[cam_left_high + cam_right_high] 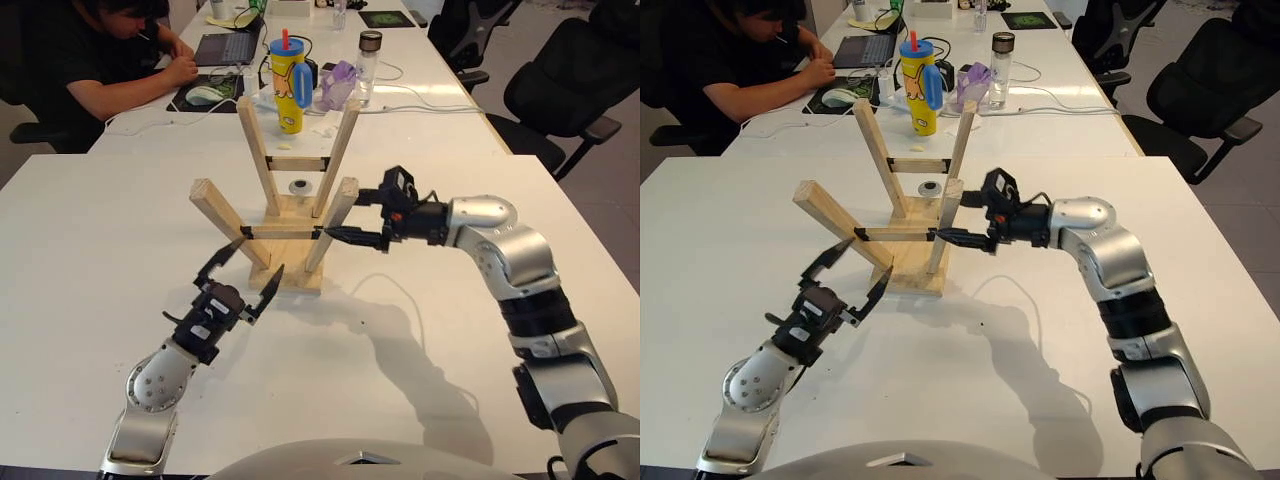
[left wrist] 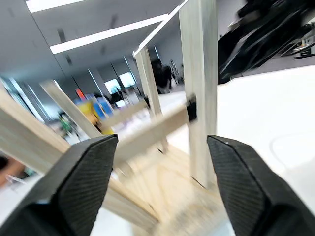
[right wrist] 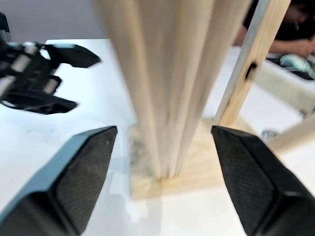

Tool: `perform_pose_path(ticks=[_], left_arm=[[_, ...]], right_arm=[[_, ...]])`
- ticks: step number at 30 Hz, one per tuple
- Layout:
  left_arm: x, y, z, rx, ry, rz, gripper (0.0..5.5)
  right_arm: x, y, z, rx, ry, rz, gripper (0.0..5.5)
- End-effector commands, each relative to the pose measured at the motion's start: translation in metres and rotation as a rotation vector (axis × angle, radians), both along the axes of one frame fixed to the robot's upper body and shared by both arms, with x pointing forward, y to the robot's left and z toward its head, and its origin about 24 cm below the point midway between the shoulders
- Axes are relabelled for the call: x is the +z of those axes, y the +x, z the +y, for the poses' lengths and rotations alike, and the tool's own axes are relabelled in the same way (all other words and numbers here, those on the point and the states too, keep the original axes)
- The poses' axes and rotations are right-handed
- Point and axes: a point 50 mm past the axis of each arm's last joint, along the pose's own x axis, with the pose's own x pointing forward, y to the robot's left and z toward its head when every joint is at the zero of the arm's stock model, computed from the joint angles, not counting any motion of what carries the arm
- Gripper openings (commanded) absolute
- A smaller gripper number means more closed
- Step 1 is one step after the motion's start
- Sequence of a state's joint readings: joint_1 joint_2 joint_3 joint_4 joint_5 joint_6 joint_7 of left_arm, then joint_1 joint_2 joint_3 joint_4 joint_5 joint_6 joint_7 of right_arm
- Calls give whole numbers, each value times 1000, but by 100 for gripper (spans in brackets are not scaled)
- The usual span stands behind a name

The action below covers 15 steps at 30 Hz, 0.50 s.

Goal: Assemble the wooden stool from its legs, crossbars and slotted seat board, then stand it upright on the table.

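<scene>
The wooden stool (image 1: 290,215) stands upside down on the white table (image 1: 100,260), its seat board (image 1: 292,276) flat on the top and its legs splayed upward, joined by crossbars (image 1: 283,231). My right gripper (image 1: 347,216) is open, its fingers either side of the near right leg (image 3: 167,88) without closing on it. My left gripper (image 1: 250,272) is open just in front of the seat board, well above the table, facing the legs (image 2: 199,88). The right wrist view shows the left gripper (image 3: 39,73) farther off.
A small round part (image 1: 298,186) lies behind the stool. On the far table stand a yellow cup (image 1: 287,85), a bottle (image 1: 368,65) and a laptop (image 1: 228,45), with a person seated there. Office chairs (image 1: 560,80) stand at the right. Bare tabletop spreads on all sides.
</scene>
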<state>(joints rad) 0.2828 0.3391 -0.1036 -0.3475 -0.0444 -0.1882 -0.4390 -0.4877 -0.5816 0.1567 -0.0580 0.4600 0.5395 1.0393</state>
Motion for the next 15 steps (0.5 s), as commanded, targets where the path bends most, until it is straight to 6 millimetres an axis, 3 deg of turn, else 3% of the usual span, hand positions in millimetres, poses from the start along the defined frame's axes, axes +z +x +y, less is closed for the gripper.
perform_pose_path(ticks=[1, 4, 8, 12, 15], left_arm=[[-29, 8, -13, -28, -23, 234, 266], [-48, 20, -16, 73, -106, 405, 220], [-48, 34, -19, 119, -100, 431, 168], [-57, 35, -17, 141, -44, 482, 168], [-70, 28, -15, 136, 57, 542, 168]], right_arm=[[1, -10, -19, -65, 53, 56, 336], [-5, -8, -30, -153, 69, 61, 293], [9, -1, -27, -218, 184, 15, 271], [40, 9, -23, -249, 341, -58, 271], [86, 9, -8, -189, 550, -145, 271]])
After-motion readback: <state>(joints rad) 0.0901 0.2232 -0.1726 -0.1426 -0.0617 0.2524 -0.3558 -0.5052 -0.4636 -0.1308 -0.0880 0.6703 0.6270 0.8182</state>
